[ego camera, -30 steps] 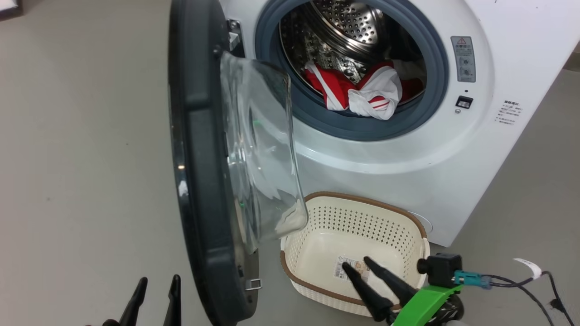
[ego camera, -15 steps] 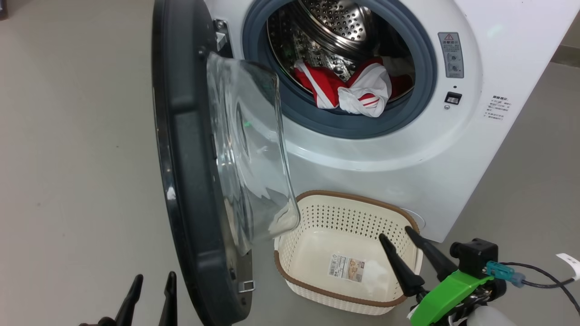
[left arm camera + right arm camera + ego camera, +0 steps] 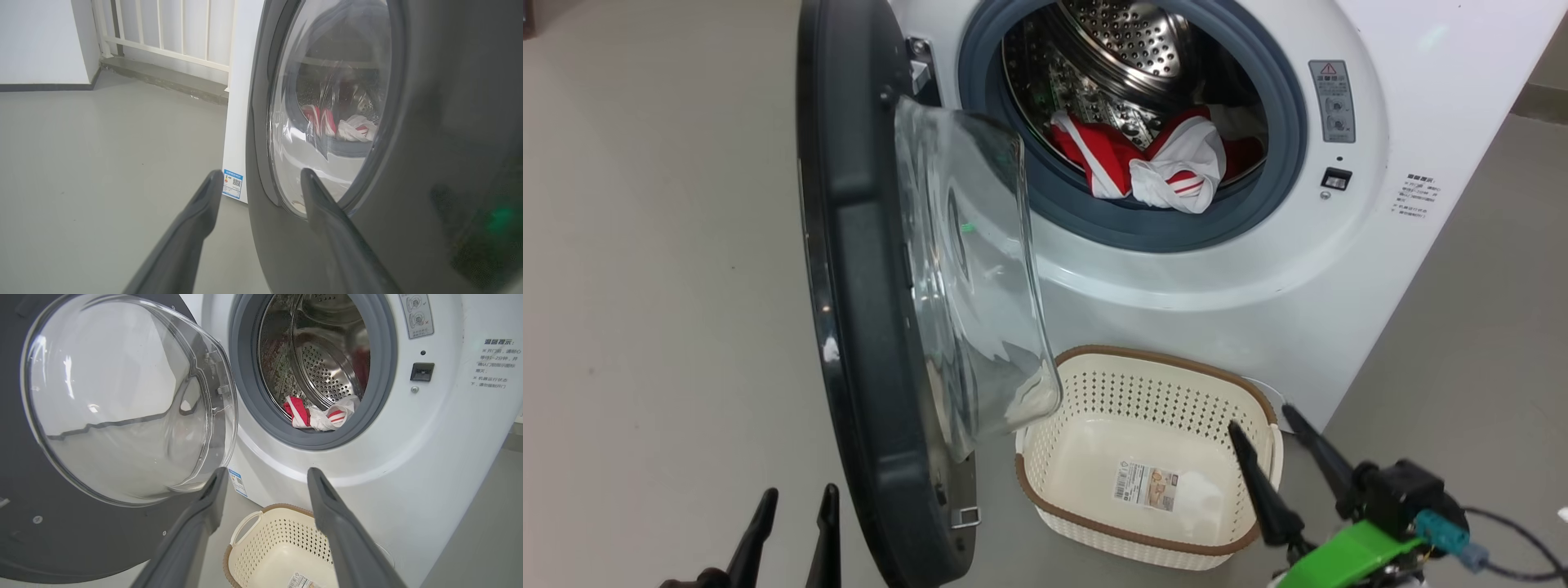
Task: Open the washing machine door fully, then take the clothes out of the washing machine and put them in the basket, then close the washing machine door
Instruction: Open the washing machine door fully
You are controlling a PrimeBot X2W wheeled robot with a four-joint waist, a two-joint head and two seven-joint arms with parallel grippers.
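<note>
The white washing machine [image 3: 1339,269] has its round black-rimmed door [image 3: 858,310] swung out to the left, edge-on to the head view. Red and white clothes [image 3: 1160,163] lie at the drum's front lip; the right wrist view has the clothes [image 3: 314,414] past my fingers. A cream basket [image 3: 1152,392] sits on the floor below the opening, holding just a paper label. My left gripper [image 3: 792,498] stands open at the lower left, outside the door [image 3: 429,122]. The right gripper [image 3: 1262,416] hangs open over the basket's right rim [image 3: 245,522], holding nothing.
Bare grey floor [image 3: 662,245] spreads to the left of the door. A white railing and a low step [image 3: 163,53] stand behind the machine in the left wrist view. A dark cable [image 3: 1519,539] trails from my right wrist at the lower right.
My right gripper has moved right, from over the basket's middle to its right rim. The head camera shifted slightly. Both grippers stay open; the left one barely moved.
</note>
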